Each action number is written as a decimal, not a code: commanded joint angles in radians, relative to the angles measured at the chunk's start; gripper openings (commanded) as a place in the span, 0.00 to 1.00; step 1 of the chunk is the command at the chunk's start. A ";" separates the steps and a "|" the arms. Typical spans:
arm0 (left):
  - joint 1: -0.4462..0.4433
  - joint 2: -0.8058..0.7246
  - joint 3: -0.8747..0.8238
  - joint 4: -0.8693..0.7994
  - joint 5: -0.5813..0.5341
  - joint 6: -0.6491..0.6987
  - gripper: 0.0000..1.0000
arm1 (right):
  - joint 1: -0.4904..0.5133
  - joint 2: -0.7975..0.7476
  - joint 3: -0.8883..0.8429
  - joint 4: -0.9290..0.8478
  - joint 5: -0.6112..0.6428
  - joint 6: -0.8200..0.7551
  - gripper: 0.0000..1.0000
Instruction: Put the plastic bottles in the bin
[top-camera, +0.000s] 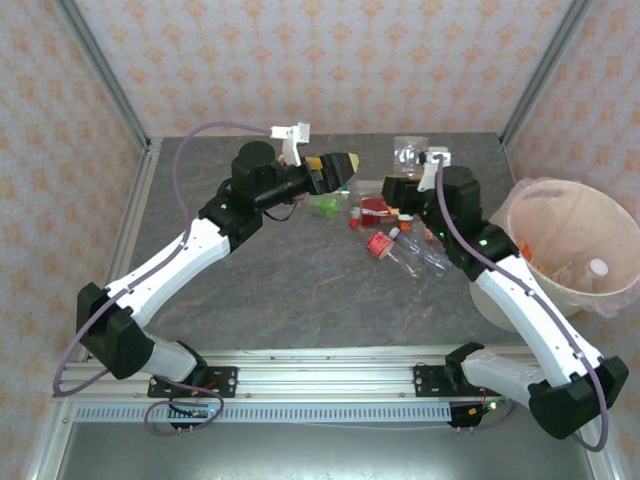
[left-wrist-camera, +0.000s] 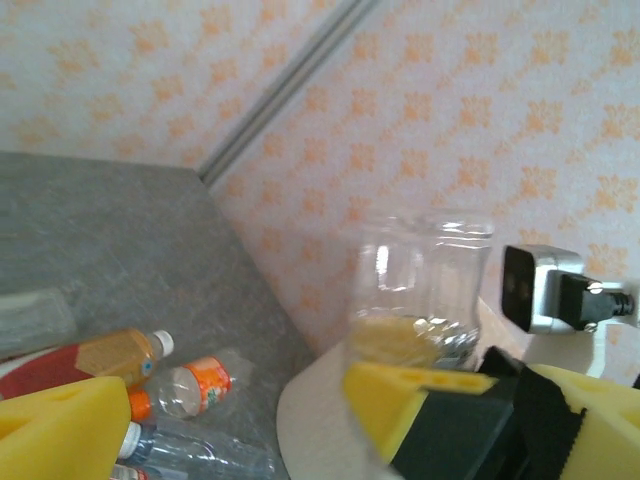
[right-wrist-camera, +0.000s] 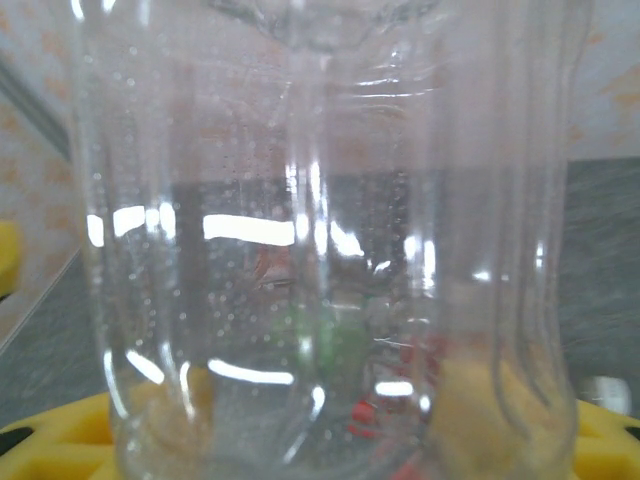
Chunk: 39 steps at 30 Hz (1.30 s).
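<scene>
R gripper (top-camera: 408, 172) jaws clamped on clear ribbed plastic bottle (right-wrist-camera: 320, 250), at rear of grey bench (top-camera: 300, 290). L gripper (top-camera: 338, 168) jaws wide apart, empty. Other small plastic bottles (top-camera: 418, 255) lie mid-bench. Round beige bag-lined bin (top-camera: 575, 215) at far right.

Top view: bright, even, diffuse light from above; only faint soft shadows under my arms (top-camera: 170, 265) on the table (top-camera: 300, 290). Left wrist: my left fingers (left-wrist-camera: 60, 430) up close are blurred, wall (left-wrist-camera: 480, 100) pale and soft. Right wrist: clear bottle (right-wrist-camera: 320, 240) too close, out of focus, white glare streaks across it, background smeared through the plastic.
</scene>
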 joint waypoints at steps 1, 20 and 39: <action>0.004 -0.023 -0.013 -0.048 -0.088 0.037 1.00 | -0.042 -0.059 0.068 -0.056 0.075 -0.065 0.36; 0.005 0.075 0.028 -0.158 -0.125 -0.027 1.00 | -0.399 -0.135 0.293 -0.383 0.489 -0.389 0.35; 0.036 0.137 0.108 -0.414 -0.223 -0.034 1.00 | -0.925 0.033 0.364 -0.721 0.465 -0.345 0.36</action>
